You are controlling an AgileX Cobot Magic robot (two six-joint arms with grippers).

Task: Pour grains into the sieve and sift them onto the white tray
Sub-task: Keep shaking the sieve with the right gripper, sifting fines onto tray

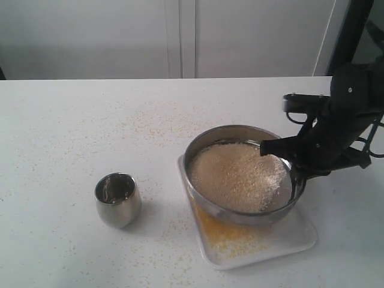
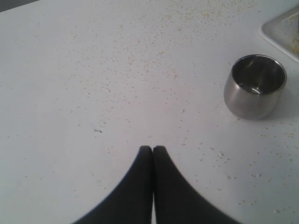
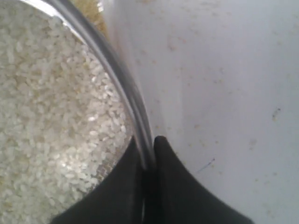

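The wide steel sieve [image 1: 207,143] is held tilted above the white tray [image 1: 303,234], its left side lifted. Pale grains [image 1: 237,176] fill its mesh, and yellow meal [image 1: 223,231] lies on the tray beneath. My right gripper [image 1: 292,171] is shut on the sieve's right rim [image 3: 126,86], one finger inside and one outside; white grains [image 3: 51,126] show beside it. The small steel cup [image 1: 118,199] stands upright on the table, left of the tray, nothing visible inside. My left gripper [image 2: 153,148] is shut on nothing, hovering over the table apart from the cup [image 2: 254,86]. It is out of the exterior view.
Sparse yellow crumbs [image 1: 150,123] are scattered over the white table [image 1: 72,132]. A corner of the tray [image 2: 280,30] shows beyond the cup in the left wrist view. A white wall and a dark post [image 1: 354,30] stand behind the table's far edge.
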